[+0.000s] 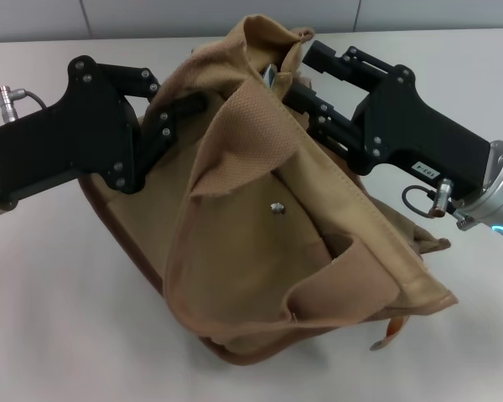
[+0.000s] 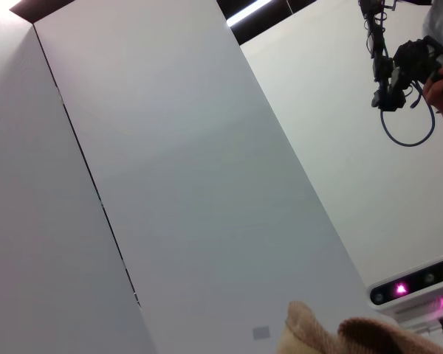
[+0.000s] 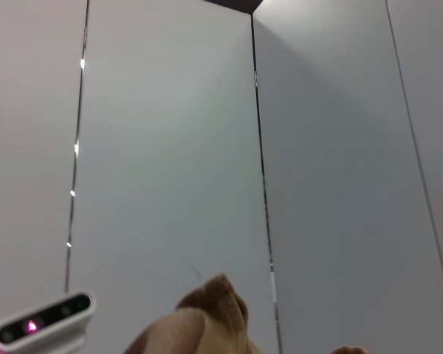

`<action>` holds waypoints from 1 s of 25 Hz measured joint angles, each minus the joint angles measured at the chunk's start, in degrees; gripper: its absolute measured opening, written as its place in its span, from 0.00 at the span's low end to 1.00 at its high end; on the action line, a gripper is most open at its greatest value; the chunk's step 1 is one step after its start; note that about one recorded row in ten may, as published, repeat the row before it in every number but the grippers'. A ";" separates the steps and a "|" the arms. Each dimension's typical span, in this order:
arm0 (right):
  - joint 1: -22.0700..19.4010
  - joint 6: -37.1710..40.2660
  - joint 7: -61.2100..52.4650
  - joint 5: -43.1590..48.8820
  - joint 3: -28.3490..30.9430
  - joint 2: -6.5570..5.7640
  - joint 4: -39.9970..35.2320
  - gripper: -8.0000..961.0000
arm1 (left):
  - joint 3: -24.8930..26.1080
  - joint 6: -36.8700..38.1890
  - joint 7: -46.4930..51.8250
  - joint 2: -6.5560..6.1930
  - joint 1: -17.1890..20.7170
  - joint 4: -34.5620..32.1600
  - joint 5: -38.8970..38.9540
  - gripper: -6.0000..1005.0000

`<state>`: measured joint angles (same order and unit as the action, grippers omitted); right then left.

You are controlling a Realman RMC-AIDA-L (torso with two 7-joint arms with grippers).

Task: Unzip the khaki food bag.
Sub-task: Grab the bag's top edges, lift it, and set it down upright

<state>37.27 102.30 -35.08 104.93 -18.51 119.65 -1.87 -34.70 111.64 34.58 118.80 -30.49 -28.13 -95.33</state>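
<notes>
The left tool (image 1: 193, 105) reaches into the far left side of the khaki food bag (image 1: 268, 226), its fingertips buried in the canvas folds; it appears to be clamped on the fabric, though the contact point is hidden. The bag lies tipped and crumpled in the middle of the white table (image 1: 59, 285), with the snap stud (image 1: 277, 207) on its front pocket facing up and its brown trim (image 1: 117, 230) along the lower edge. At the bag's top, a metal part (image 1: 271, 75), probably the zipper pull, shows beside the right tool (image 1: 292, 84), which is partly open beside the canvas there. The zipper line itself is covered by folds, so how far it has opened cannot be judged; the unzipping appears to be under way, not finished. A small label (image 1: 426, 170) on the right tool's body carries print too small to read.
</notes>
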 joint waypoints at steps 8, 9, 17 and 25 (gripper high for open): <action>-0.15 2.86 -9.18 0.38 -0.22 -0.19 -0.69 0.53 | -0.06 0.00 -0.51 0.03 0.02 0.15 0.04 0.11; -0.53 4.02 -9.46 0.38 -0.21 -0.20 -0.70 0.53 | -0.06 0.00 -0.52 0.03 0.02 0.15 0.05 0.11; -1.73 4.98 -17.03 1.19 -0.21 -0.31 -0.79 0.53 | -0.02 -0.01 -0.63 0.03 0.21 0.19 0.07 0.11; 0.97 -0.36 -30.93 1.38 -3.77 -0.25 -3.50 0.54 | -0.02 0.21 -1.31 0.03 0.20 0.28 0.07 0.11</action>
<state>38.24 101.93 -66.00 106.32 -22.28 119.40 -5.38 -34.71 111.85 33.27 118.82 -30.29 -27.85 -95.25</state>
